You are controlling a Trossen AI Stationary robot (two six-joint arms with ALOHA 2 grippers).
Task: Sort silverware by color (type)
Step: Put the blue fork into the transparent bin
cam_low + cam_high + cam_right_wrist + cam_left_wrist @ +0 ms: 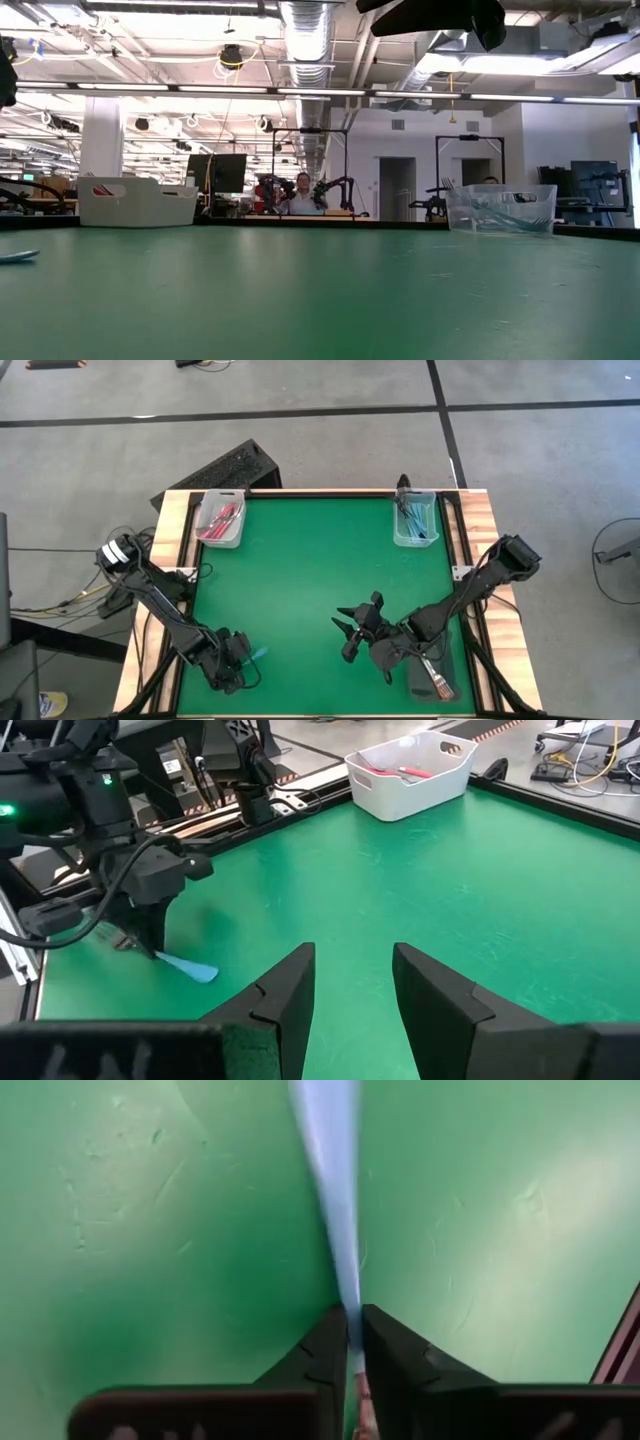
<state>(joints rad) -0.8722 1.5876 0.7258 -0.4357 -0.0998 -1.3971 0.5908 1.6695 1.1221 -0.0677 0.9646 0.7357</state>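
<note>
Left gripper (pixel 352 1342) fingers (pixel 322 1355) clenching on a blue fork (pixel 335 1200), pinning its handle low on the green table (pixel 300 580) at the near left corner. Right gripper (pixel 352 982) hovering with fingers parted, holding nothing, near the table's middle front. Pink-red forks (pixel 220 520) lying in the white bin (pixel 222 518), blue ones in the clear bin (pixel 415 518), both at the far edge.

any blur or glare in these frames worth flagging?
Left wrist view: the blue handle is smeared and out of focus right at the left gripper. Low view: ceiling lights wash out the top; near table soft. High view: even light, no glare.
</note>
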